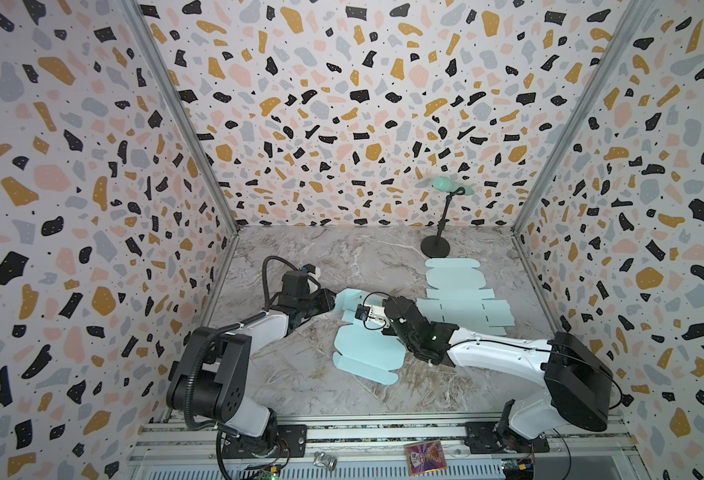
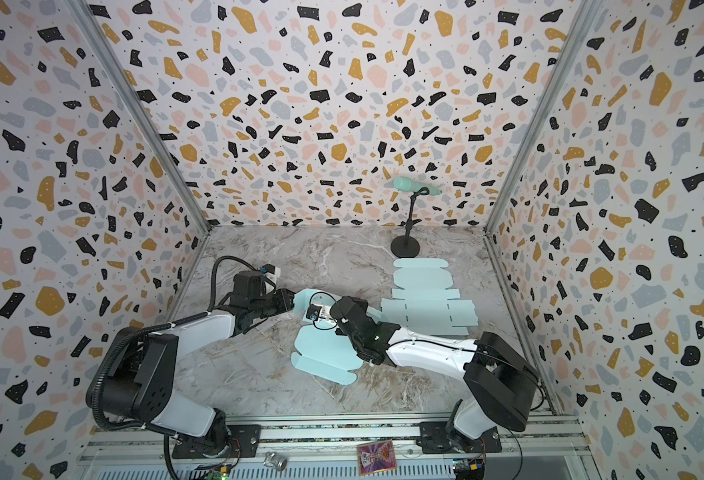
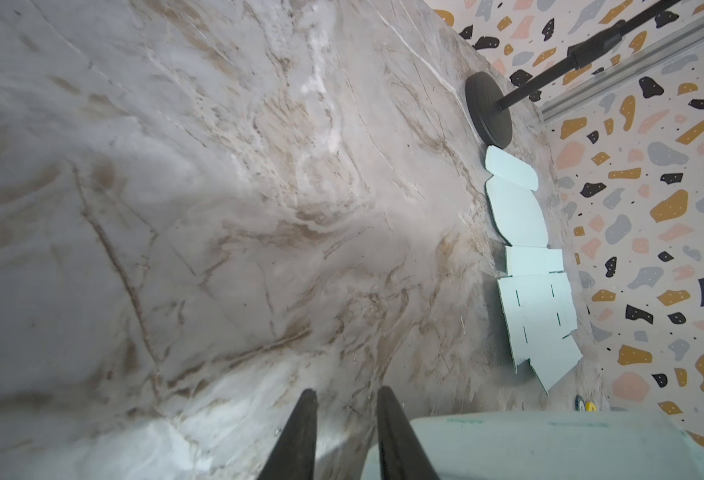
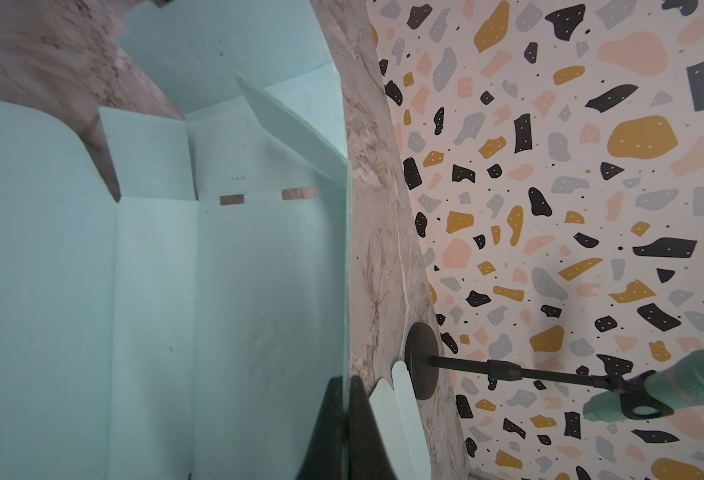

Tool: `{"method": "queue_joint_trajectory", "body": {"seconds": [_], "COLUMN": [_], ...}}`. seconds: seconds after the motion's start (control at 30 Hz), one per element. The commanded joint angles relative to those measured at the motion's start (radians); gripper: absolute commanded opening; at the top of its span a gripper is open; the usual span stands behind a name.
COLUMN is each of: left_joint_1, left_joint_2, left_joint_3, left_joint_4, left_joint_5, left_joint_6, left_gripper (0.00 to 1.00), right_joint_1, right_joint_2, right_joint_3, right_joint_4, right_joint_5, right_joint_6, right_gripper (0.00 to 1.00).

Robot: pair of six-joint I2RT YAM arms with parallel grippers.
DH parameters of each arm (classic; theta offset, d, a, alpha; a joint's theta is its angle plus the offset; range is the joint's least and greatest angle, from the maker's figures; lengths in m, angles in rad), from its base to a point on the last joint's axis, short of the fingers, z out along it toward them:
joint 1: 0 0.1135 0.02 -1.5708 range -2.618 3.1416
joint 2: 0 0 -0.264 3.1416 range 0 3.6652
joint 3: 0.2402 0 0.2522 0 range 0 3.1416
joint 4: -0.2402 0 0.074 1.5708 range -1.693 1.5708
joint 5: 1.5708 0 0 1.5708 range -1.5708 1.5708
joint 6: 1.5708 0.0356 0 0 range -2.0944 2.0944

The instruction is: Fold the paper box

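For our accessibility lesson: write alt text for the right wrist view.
The right tool pinches a raised edge of the partly folded pale green box on the marble table. A black stand sits beyond, by the speckled wall.

Matt paper box (image 1: 366,353) on smooth, marble-look table (image 1: 342,257).

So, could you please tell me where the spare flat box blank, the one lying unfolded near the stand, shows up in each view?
Both top views: the flat blank lies right of centre, behind the right arm.
Left wrist: a long pale strip right of centre.
Right wrist: only its rounded end flaps, at the bottom edge.
Shared landmark: the stand's round black base, beside the blank's rounded end.
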Motion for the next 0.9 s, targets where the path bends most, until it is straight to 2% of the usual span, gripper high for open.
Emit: {"method": "queue_joint_trajectory", "body": {"seconds": [0.0,0.2,0.63,0.87], "left_joint_1": [-0.022,-0.055,-0.092,-0.132], "left_joint_2": [-0.052,-0.104,-0.105,-0.135], "left_joint_3": [-0.033,-0.091,-0.195,-0.268], "left_joint_4": [0.032,0.115,0.252,0.299], "left_joint_5": [0.019,0.036,0.052,0.022], "left_joint_6": [0.007,-0.01,-0.048,-0.062], "left_gripper": [0.29,0.29,0.3,0.33], "right_joint_1": [0.002,0.027,0.048,0.064], "right_joint_2": [0.005,0.023,0.097,0.117], "right_joint_3": [-0.014,-0.071,-0.14,-0.186], "right_joint_4": [0.076,0.221,0.437,0.556], "right_joint_5": [0.042,0.105,0.161,0.166], "right_joint_6": [-0.056,-0.187,-0.333,-0.401], "right_gripper": [0.0,0.0,0.0,0.0]}}
